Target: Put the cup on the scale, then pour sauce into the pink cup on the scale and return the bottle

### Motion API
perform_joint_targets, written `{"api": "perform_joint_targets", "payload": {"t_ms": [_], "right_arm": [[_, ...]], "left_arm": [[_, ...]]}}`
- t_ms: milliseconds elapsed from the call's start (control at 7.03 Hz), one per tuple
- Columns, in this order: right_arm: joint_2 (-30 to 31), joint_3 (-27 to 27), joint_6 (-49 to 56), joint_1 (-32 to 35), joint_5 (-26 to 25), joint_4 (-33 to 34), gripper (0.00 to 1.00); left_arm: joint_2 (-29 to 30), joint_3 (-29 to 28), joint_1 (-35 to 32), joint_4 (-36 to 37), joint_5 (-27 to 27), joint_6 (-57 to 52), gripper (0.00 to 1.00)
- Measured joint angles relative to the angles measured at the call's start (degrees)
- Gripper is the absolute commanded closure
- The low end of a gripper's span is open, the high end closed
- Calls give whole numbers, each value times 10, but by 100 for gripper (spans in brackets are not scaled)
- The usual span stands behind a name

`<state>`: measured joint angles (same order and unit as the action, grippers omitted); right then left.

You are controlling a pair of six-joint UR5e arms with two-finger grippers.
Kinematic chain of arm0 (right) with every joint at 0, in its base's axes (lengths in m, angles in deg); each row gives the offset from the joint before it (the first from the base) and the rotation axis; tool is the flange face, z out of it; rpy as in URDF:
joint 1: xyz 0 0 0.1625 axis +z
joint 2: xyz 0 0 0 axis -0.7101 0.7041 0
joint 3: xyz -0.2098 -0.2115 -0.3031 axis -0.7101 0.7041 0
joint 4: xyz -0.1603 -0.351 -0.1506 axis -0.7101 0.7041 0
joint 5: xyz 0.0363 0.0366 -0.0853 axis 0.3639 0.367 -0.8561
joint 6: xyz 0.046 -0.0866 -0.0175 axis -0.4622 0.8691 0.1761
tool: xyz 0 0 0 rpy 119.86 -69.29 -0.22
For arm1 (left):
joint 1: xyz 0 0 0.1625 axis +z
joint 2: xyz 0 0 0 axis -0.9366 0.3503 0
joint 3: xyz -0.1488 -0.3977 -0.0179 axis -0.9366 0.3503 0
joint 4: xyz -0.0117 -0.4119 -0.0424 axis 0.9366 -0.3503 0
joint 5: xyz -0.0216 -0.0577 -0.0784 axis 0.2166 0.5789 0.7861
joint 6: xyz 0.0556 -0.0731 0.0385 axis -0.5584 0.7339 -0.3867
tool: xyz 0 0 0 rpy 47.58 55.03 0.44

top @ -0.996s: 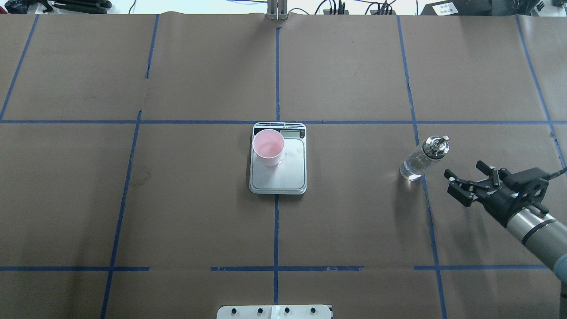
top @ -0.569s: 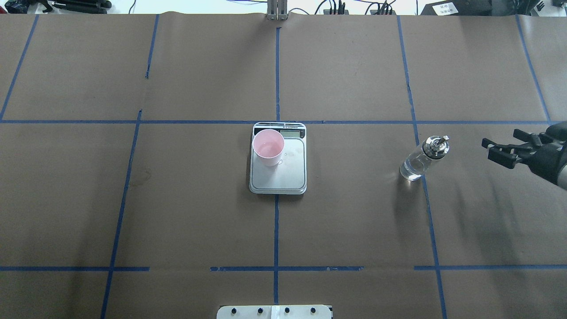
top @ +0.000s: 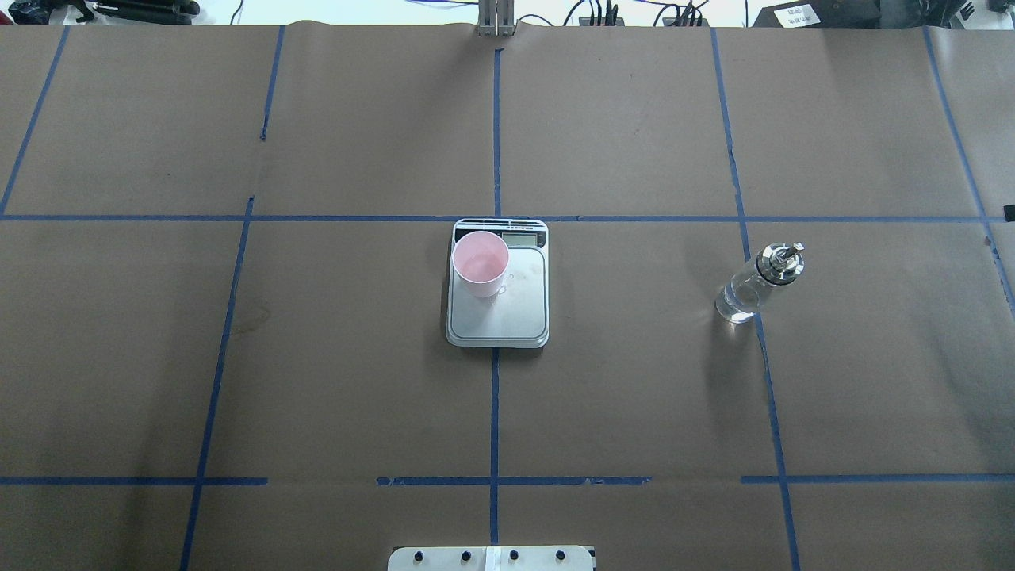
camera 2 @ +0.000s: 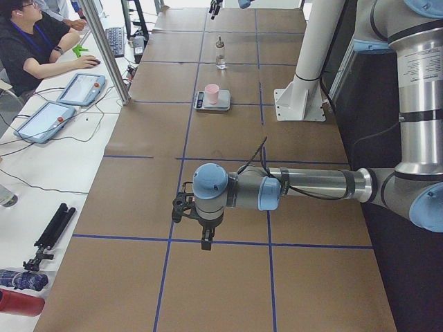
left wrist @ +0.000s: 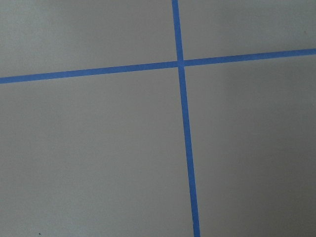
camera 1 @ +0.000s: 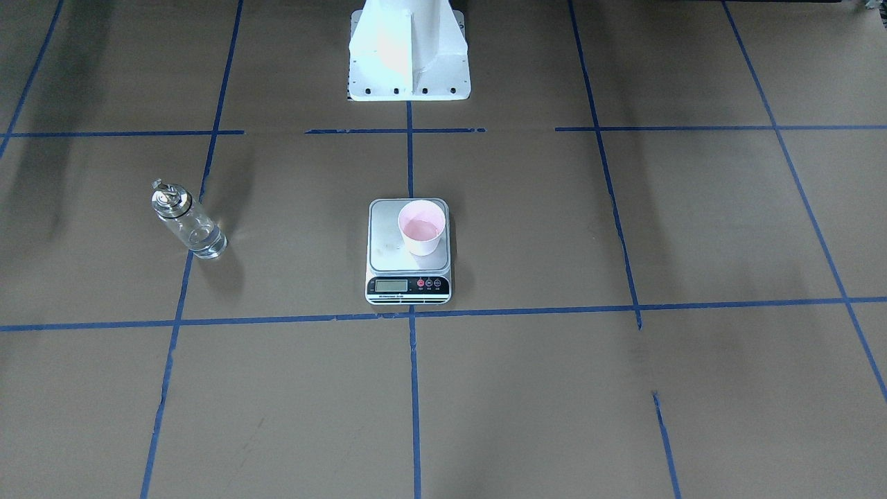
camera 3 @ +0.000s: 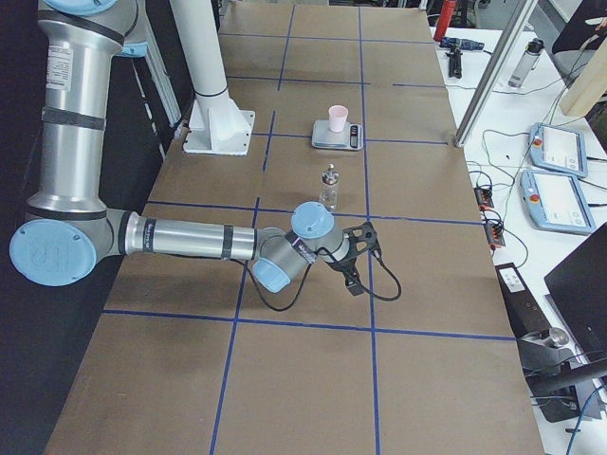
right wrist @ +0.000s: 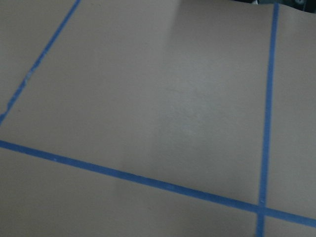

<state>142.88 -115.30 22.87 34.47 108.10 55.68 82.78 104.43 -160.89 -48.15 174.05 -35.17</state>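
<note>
Right hand (camera 3: 364,256) withdrew; side view only.

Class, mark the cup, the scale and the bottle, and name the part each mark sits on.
cup (top: 480,260): overhead view, on its pink inside.
scale (top: 507,316): overhead view, on the bare steel platform.
bottle (top: 742,295): overhead view, on the clear glass body.

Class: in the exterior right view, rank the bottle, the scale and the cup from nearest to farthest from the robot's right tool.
1. bottle, just beyond the right tool.
2. scale, farther along, mid-table.
3. cup, on the scale's far side.
</note>
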Motion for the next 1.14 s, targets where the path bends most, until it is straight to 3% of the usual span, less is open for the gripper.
{"api": "perform_joint_targets", "payload": {"t_ms": [285, 569, 1139], "right_arm": [[-24, -19, 113, 87, 81, 216, 0], [-10, -26, 196, 102, 93, 338, 0], [26, -31, 228, 113, 87, 366, 0]], "left_arm": [[0, 0, 0, 1, -2, 1, 0], [0, -3, 1, 1, -4, 1, 0], [1, -9, 2, 0, -3, 2, 0]]}}
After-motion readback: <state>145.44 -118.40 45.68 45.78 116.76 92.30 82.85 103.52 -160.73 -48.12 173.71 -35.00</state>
